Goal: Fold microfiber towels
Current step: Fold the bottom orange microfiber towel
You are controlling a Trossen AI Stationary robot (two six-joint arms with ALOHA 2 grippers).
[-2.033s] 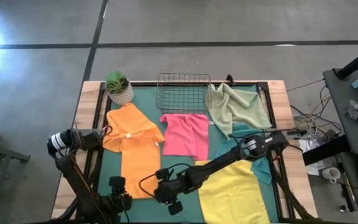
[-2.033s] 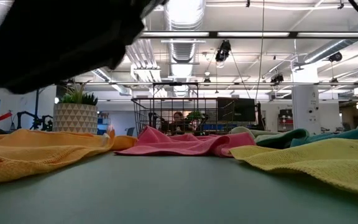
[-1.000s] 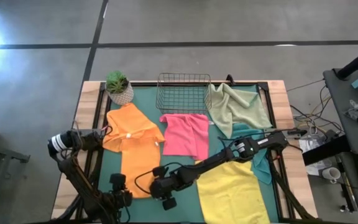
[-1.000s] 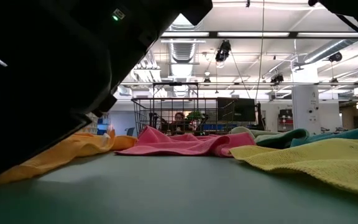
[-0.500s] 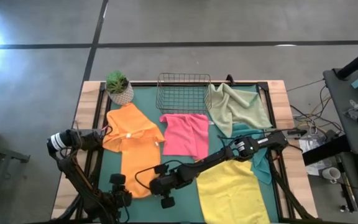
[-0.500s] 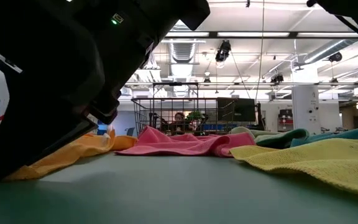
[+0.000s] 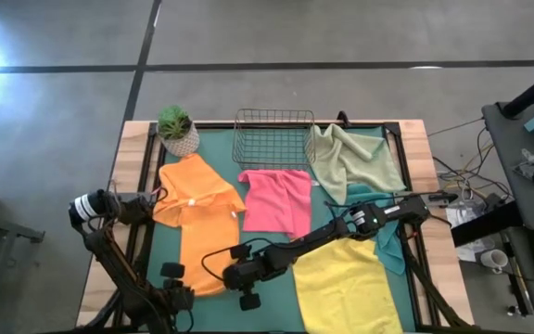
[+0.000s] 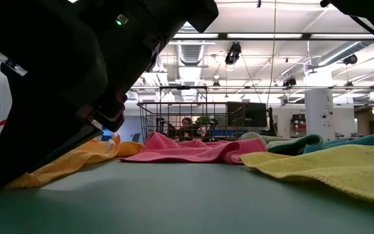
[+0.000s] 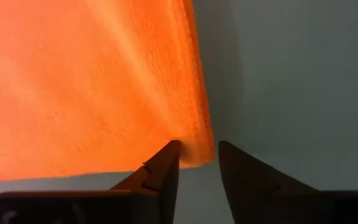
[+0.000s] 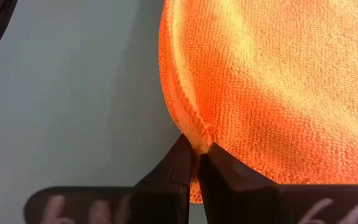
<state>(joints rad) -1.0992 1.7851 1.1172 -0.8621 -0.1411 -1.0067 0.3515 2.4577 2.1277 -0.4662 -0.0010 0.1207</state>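
We were at the grasping step of the first fold: only our right gripper had hold of the near edge of the large soft orange microfiber towel (image 7: 200, 243) lying flat on the left half of the green-matted table (image 7: 321, 219). Our right gripper (image 10: 194, 163) had its fingers pressed together on the towel's near right corner, a pinch of orange cloth caught between them. Our left gripper (image 9: 196, 163) sat at the near left corner with its fingers partly open at the thin hem, with bare table showing between the tips, so we judged it not clamped. Once the left gripper had hold too, the next move, as we read it, called for both arms to lift together and carry that edge toward the far side, keeping the cloth taut and level. In the high view our own arms hid both corners, and in the low view a dark arm blocked most of the orange towel, so how much cloth the right grip held was hard to make out.
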